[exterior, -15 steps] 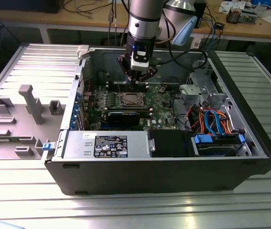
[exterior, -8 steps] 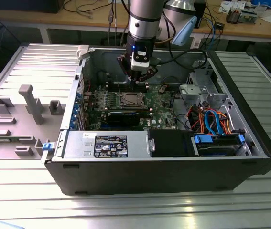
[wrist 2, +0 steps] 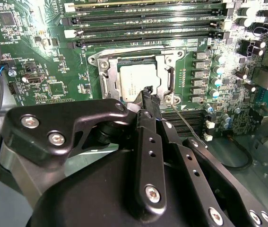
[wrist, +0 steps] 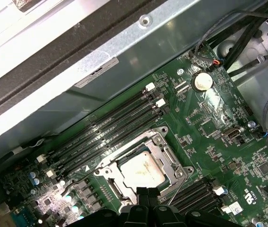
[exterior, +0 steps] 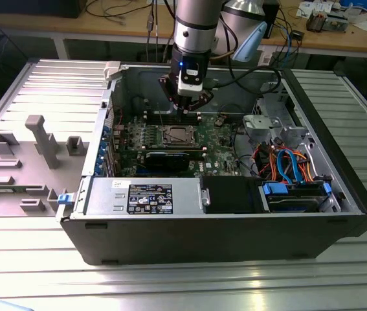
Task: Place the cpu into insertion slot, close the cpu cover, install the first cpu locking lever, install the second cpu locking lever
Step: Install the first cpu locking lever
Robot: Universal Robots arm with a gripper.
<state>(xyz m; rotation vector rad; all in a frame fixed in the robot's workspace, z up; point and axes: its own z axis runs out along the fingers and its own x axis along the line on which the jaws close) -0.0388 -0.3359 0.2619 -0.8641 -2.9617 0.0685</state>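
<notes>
Hand (wrist 2: 148,91) above cpu (wrist 2: 131,78) (seated)

Silver cpu (wrist 2: 133,79) flat inside insertion slot (wrist 2: 104,86)

An open black computer case (exterior: 222,236) lies on its side on a ribbed metal table (exterior: 170,285), taking up the middle of the exterior view. At its near left corner sits a silver power supply (exterior: 144,194) with a dark label. Orange and blue cables (exterior: 290,162) tangle at the right, above a blue drive caddy (exterior: 293,193). A grey fixture plate (exterior: 15,168) with an upright post (exterior: 41,139) rests at the exterior view's left. A wooden workbench (exterior: 73,29) runs along the top. Both wrist views show long black memory slots (wrist 2: 143,22) (wrist: 110,127); the first wrist view shows a coin battery (wrist: 201,81).
</notes>
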